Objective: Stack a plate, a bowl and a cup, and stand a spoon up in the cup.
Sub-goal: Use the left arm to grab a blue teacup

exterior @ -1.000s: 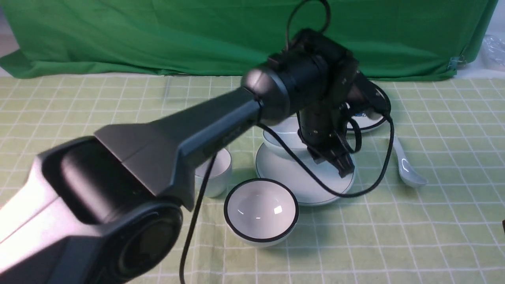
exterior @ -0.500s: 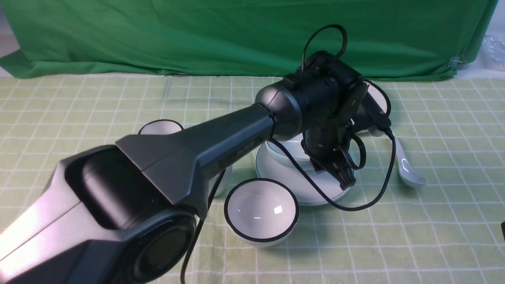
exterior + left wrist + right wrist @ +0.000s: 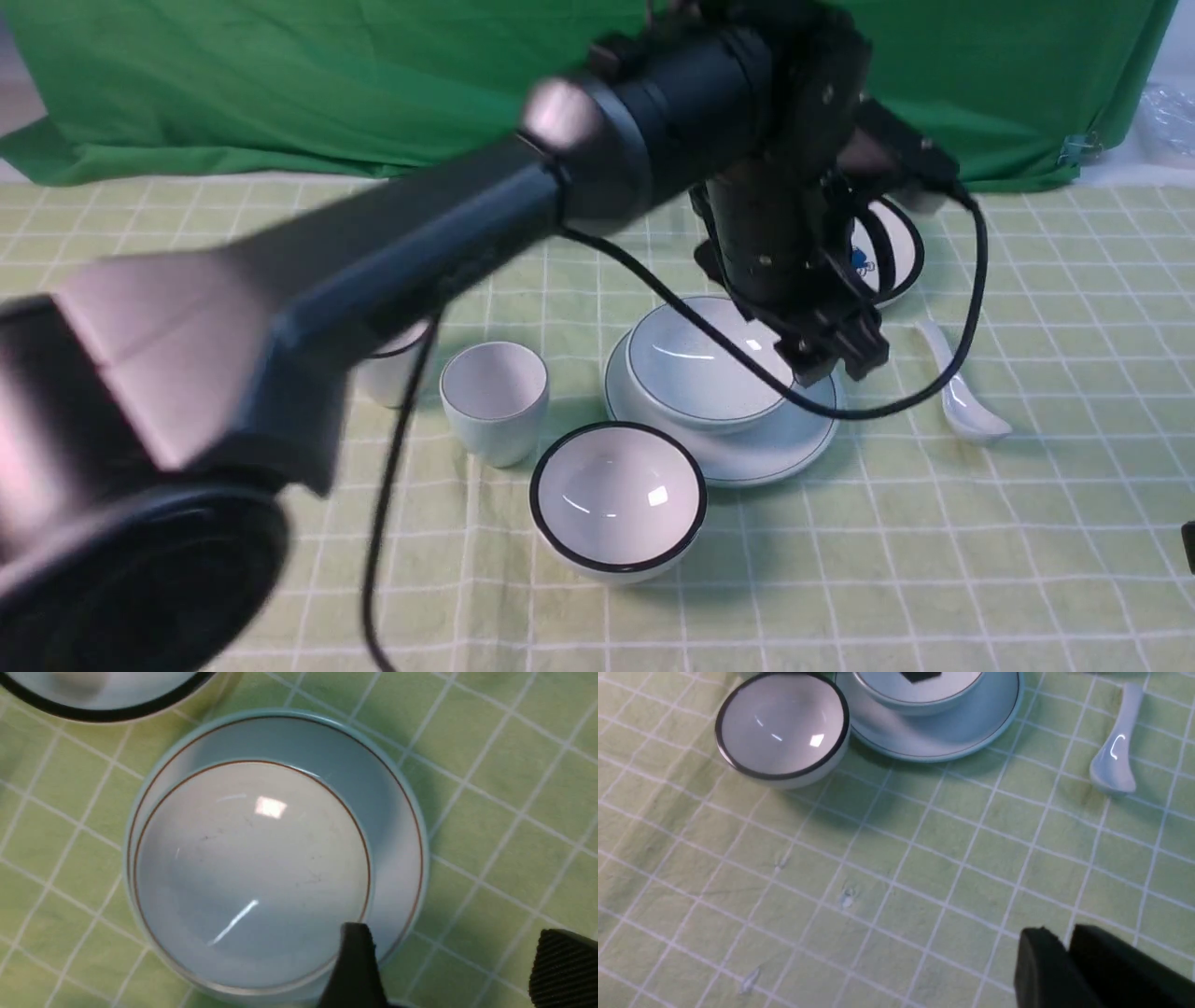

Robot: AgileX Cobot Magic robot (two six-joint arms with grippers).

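The bowl (image 3: 695,369) is sitting in the plate (image 3: 747,457) on the worktop (image 3: 934,560). The left fingers (image 3: 357,966) are hanging apart, empty, over the bowl's rim. The right fingers (image 3: 1041,970) are sitting together, empty. The cup (image 3: 493,397) is standing left of the plate, with the spoon (image 3: 966,415) lying to its right.

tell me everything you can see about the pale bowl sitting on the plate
The bowl is shallow, round and glossy, pale bluish-white, and looks ceramic, with a thin dark line just at its rim. It is empty and upright. It rests on the plate, set off-centre so more bare plate shows on one side. The open left tool hangs over its right edge. No finger touches the rim.
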